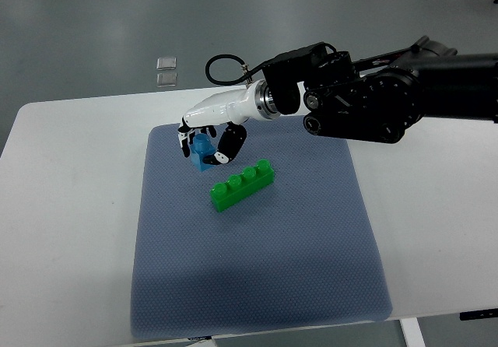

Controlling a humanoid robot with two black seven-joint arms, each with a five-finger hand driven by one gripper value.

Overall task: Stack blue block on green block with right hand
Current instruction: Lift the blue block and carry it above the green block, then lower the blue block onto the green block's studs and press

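Green block (242, 184) lies just beside blue block (202, 152) (grasped between right fingers (223, 154)).

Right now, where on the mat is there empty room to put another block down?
The gray mat is bare below the green block, down to its near edge, and along its right side. It is crowded at the top left, where the right hand closes around the blue block.
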